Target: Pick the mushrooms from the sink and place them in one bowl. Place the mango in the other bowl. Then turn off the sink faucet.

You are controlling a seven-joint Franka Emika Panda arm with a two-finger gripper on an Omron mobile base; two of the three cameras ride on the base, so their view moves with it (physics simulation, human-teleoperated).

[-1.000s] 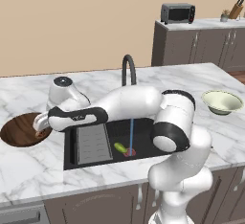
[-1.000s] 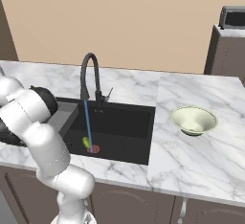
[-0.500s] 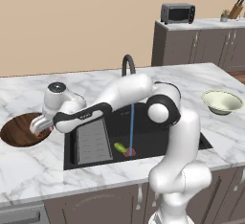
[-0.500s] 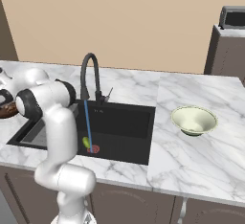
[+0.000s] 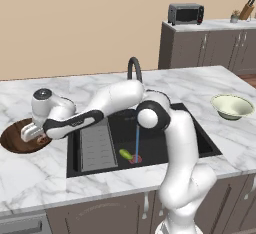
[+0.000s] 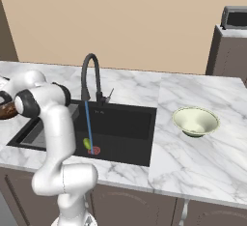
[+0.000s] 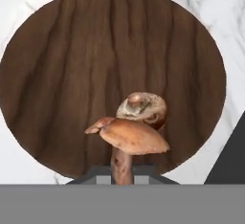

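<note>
The arm stretches left, its hand (image 5: 33, 134) clamped on a mushroom (image 7: 128, 139) above the wooden bowl (image 7: 57, 79).

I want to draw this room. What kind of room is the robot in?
It looks like a kitchen. There is a black sink with a tall faucet running water, marble counter, cabinets, and a microwave in the back corner.

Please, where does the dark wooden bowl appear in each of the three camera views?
Left base view: wooden bowl at far left, on the counter.
Right base view: a brown sliver at the left edge, behind the arm.
Hand view: the bowl fills the centre.
Shared landmark: marble counter.
</note>
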